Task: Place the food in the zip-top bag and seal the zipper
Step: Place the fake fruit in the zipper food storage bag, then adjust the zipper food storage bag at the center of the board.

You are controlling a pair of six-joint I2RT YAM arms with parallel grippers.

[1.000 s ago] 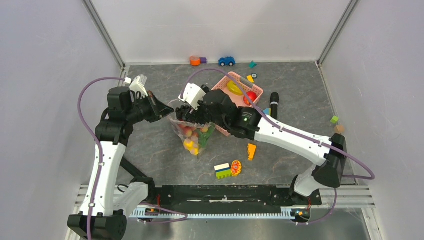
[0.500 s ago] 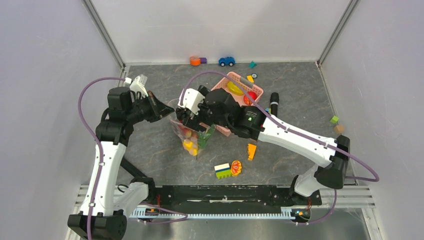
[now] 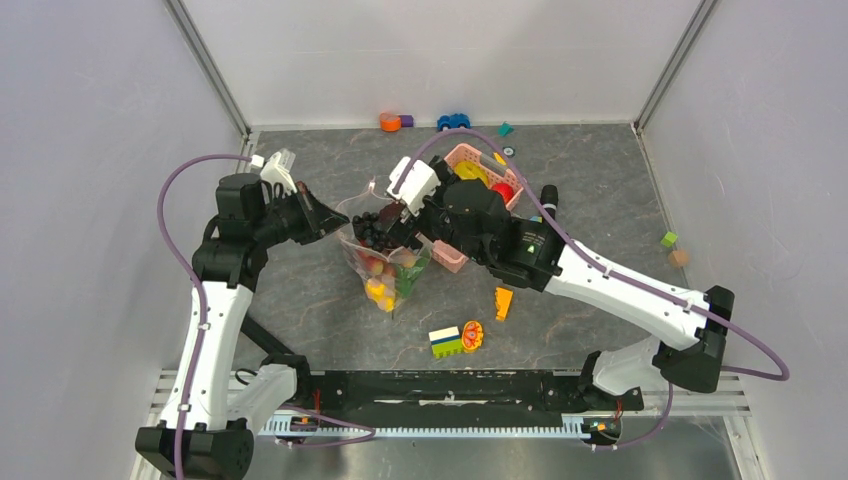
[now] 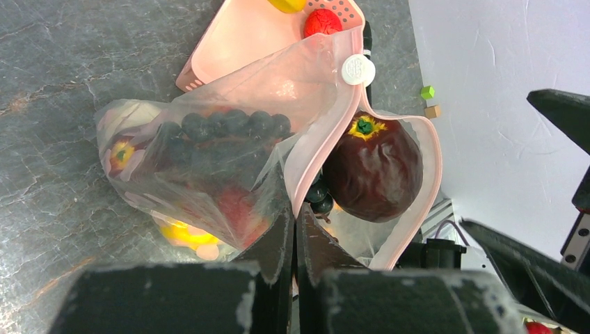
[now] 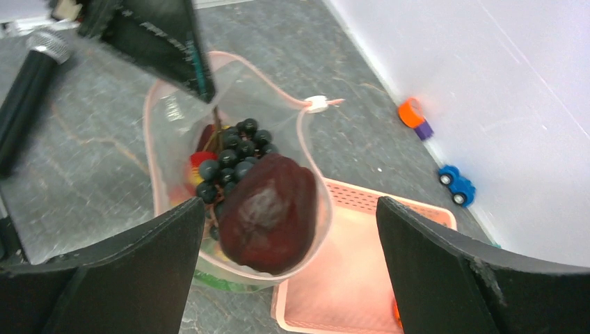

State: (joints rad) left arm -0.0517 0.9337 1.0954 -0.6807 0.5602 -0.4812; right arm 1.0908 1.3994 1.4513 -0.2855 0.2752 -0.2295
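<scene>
Two pieces of food lie outside the bag, by our count: a yellow fruit (image 3: 470,173) and a red ball-like fruit (image 3: 503,192), both in the pink basket (image 3: 449,258). From above, the clear bag (image 3: 388,275) lies on the desk (image 3: 300,290) between the arms, just beside the basket's near corner. The left jaws grip its mouth from the left, and the right jaws hang over the opening. We judge the filling step is in hand, with sealing not yet begun.

From the left wrist, the left jaws are pinched tight on the pink zipper (image 4: 305,163), holding the mouth up and open. A dark red apple (image 4: 376,167) sits high in the mouth, resting on the dark berries (image 4: 229,125). Red and yellow pieces show through the plastic lower down.

From the right wrist, the right jaws stand wide to either side of the apple and touch nothing — they hold nothing. The next move, we think, calls for lifting clear without snagging the rim, then reaching into the basket. The apple rides high and may need settling before the strip can meet.

A microphone (image 3: 548,200) lies just beside the basket, close to that reach. The orange wedge (image 3: 503,302) and toy blocks (image 3: 446,342) sit near the bag — not food, so we leave them.
</scene>
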